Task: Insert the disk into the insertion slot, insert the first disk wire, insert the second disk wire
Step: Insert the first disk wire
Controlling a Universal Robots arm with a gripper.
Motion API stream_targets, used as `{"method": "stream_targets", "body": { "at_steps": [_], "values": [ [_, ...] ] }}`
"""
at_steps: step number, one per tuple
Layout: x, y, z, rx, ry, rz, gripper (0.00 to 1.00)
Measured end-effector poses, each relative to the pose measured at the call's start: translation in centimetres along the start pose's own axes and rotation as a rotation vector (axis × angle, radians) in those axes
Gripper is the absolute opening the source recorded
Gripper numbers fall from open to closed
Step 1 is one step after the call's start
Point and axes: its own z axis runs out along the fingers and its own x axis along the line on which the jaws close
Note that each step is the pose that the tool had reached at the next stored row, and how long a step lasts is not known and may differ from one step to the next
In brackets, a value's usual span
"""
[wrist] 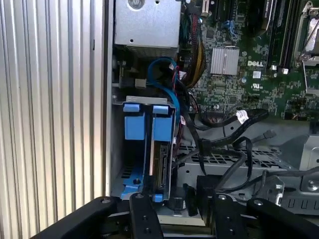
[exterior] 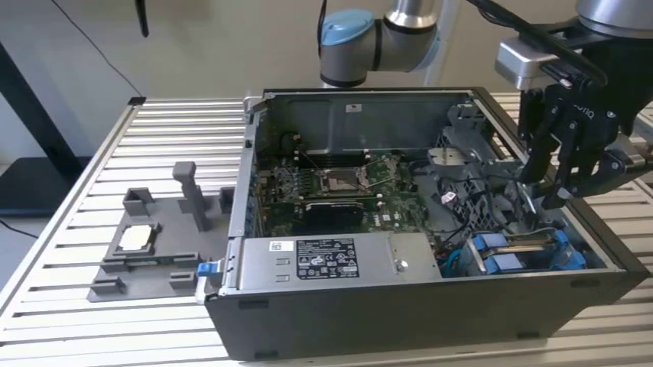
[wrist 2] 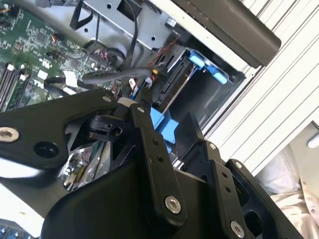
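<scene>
insertion slot: dark grey cage with blue tabs, at the case's near corner, exterior view's right.
disk: on edge inside the cage, connector edge exposed.
disk wires: black, ends loose beside the cage.

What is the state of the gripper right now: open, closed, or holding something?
Gripper: part open; whether it holds anything cannot be told.

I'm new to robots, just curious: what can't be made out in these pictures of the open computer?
- Exterior view: the gripper covers part of the case behind it.
- First wrist view: the gripper's black links hide one end of the drive cage.
- Same view: tangled black cables hide where each plugs in.
- Second wrist view: the motherboard is cut off by the edge.
</scene>
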Motion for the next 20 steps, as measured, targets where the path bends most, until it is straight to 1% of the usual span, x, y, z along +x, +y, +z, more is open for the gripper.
{"method": "stream_targets", "body": {
  "at_steps": [1, 2, 3, 9, 12, 15, 17, 20],
  "values": [
    [-0.05, 0.0, 0.0, 0.0074, 0.0002, 0.0, 0.47],
    [-0.06, 0.0, 0.0, 0.0131, 0.0002, 0.0, 0.47],
    [-0.05, 0.0, 0.0, 0.0171, 0.0004, -0.001, 0.47],
    [-0.29, 0.01, 0.18, 0.0258, 0.0006, -0.003, 0.47],
    [-0.54, 0.0, 0.35, 0.0333, 0.0006, -0.005, 0.47],
    [-0.63, -0.05, 0.54, 0.0407, 0.0003, -0.007, 0.47],
    [-0.64, -0.08, 0.61, 0.0431, 0.0005, -0.009, 0.47],
    [-0.66, -0.11, 0.69, 0.0447, 0.0006, -0.01, 0.47]
  ]
}}
